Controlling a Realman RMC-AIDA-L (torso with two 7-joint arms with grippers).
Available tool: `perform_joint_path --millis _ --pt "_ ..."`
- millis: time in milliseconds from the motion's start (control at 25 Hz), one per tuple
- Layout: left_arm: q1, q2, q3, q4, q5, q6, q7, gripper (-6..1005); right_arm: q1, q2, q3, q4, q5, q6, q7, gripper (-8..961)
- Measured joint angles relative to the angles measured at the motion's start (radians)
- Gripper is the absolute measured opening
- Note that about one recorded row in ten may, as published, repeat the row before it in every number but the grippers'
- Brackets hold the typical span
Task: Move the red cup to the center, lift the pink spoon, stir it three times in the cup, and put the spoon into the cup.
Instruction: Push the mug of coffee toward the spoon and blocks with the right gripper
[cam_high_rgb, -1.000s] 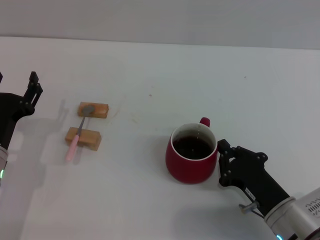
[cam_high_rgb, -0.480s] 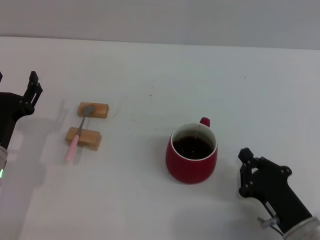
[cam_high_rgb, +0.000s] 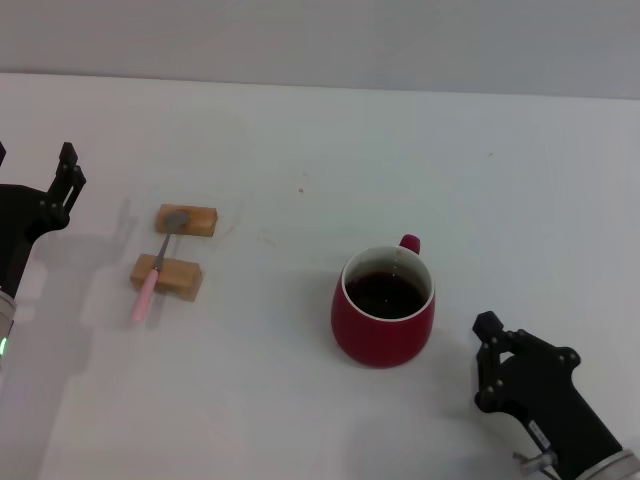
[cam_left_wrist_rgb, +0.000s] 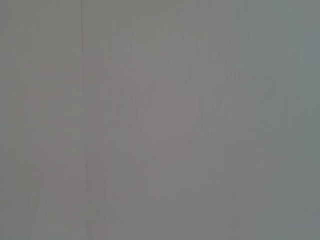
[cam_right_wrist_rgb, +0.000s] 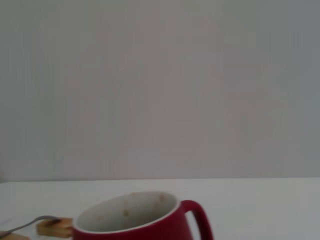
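My right gripper (cam_high_rgb: 487, 362), shut and empty, sat beside the red cup (cam_high_rgb: 384, 307); my left gripper (cam_high_rgb: 62, 183) should approach the pink spoon (cam_high_rgb: 153, 272) squarely.

One red cup (cam_high_rgb: 383, 320), one pink spoon (cam_high_rgb: 150, 280), two wooden blocks (cam_high_rgb: 186, 220)

The red cup (cam_high_rgb: 383, 322) looks like glossy, smooth ceramic. The pink spoon (cam_high_rgb: 155, 266) has a grey metal bowl. The two blocks (cam_high_rgb: 166, 276) look like matt wood. The table (cam_high_rgb: 330, 160) is matt white.
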Motion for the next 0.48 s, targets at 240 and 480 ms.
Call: perform_joint_path --millis 240,480 --pt "0.001 -0.001 0.000 0.000 0.000 0.000 0.000 790 0.021 0.002 0.000 0.003 -0.033 0.023 0.000 0" --pt "-0.002 -0.002 0.000 -0.002 0.000 0.001 0.000 789 0.038 0.002 0.002 0.007 -0.055 0.045 -0.001 -1"
